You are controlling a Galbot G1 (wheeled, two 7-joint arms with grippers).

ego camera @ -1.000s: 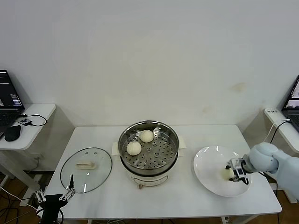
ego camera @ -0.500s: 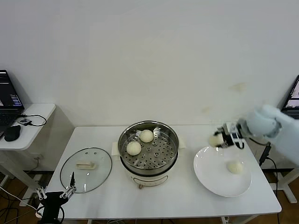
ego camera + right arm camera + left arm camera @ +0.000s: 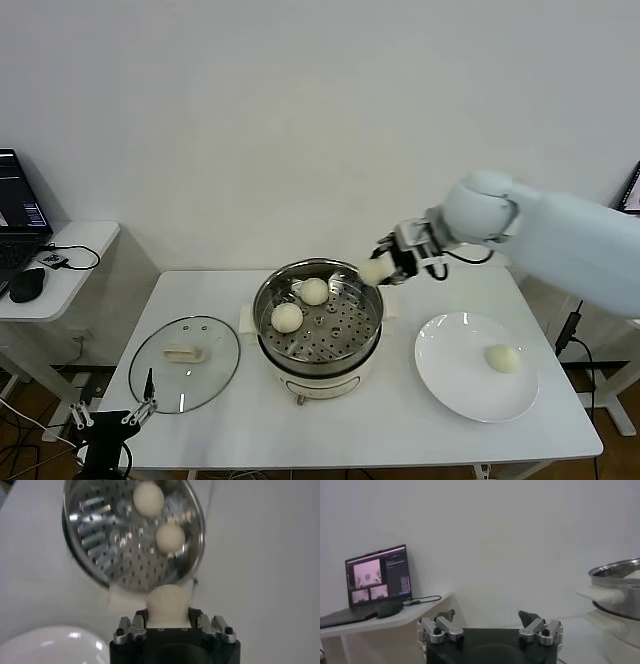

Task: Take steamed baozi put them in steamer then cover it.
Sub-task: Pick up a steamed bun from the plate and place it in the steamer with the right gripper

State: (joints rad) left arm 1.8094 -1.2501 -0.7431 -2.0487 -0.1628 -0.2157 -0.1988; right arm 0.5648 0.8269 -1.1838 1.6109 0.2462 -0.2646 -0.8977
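Steamer (image 3: 318, 322) sits between cover (image 3: 185, 363) on left and plate (image 3: 452, 385) on right.

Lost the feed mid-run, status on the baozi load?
Right gripper shut on third baozi, at steamer rim. Two buns in tray, one on plate. Left gripper open, parked. Cover off; path clear.

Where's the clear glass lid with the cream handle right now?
In the head view, the clear glass lid lies flat on the white table, left of the stainless-steel steamer, near the parked left gripper.
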